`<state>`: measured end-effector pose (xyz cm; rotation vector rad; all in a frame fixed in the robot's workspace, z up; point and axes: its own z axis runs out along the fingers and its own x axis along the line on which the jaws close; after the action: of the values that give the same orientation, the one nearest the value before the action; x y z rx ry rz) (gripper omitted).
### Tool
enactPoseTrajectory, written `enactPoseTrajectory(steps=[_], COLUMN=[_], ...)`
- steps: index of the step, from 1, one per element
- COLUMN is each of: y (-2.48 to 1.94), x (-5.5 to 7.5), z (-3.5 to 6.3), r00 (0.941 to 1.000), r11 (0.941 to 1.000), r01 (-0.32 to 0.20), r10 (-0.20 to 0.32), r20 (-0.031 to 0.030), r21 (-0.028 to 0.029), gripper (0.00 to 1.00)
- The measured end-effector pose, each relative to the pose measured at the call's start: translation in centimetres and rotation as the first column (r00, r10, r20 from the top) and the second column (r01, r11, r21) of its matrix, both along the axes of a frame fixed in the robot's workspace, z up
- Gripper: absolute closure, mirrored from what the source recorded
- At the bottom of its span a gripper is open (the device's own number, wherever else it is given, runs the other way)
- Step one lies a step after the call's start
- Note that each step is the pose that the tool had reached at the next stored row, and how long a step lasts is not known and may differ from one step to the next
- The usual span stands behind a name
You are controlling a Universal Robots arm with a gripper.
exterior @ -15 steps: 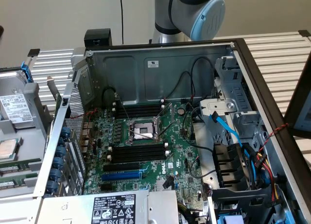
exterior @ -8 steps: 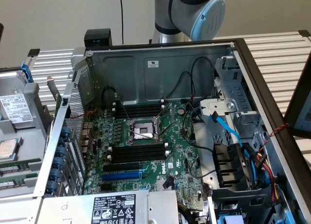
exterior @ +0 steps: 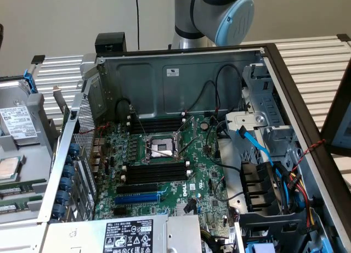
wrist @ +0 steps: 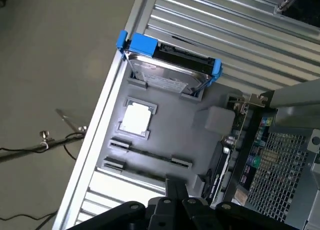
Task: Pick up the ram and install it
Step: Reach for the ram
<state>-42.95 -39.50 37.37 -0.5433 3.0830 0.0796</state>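
In the wrist view we are seeing the ram (wrist: 150, 154) standing on edge in the gray tray (wrist: 185, 140), its long axis running parallel to the hard drive (wrist: 167, 73), near the pincer (wrist: 175, 197). We cannot tell whether the pincer is apart or together. The exterior view is showing the open case (exterior: 181, 72) and motherboard (exterior: 164, 154), with the tray sitting at the exterior view's left

One computer case (exterior: 153, 77), one motherboard (exterior: 203, 159), one blue slot (exterior: 137, 198), one hard drive (wrist: 167, 75), one loose processor (wrist: 136, 117)

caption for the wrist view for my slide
Gripper above a gray parts tray holding a hard drive, a CPU and the ram, beside the open computer case.
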Motion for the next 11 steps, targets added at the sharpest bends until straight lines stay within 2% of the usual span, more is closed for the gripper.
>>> enactPoseTrajectory(steps=[4,8,9,11], y=[0.00,0.00,0.00,0.00], x=[0.00,0.01,0.01,0.00], z=[0.00,-0.01,0.00,0.00], r00=[0.9974,0.9894,0.9864,0.9806], r11=[0.9974,0.9894,0.9864,0.9805], r01=[-0.073,-0.145,-0.165,-0.196], r10=[0.073,0.145,0.165,0.196], r20=[0.0000,-0.0001,-0.0007,-0.0025], r21=[0.0000,-0.0012,-0.0038,-0.0143], gripper=[0.90,0.90,0.90,0.90])
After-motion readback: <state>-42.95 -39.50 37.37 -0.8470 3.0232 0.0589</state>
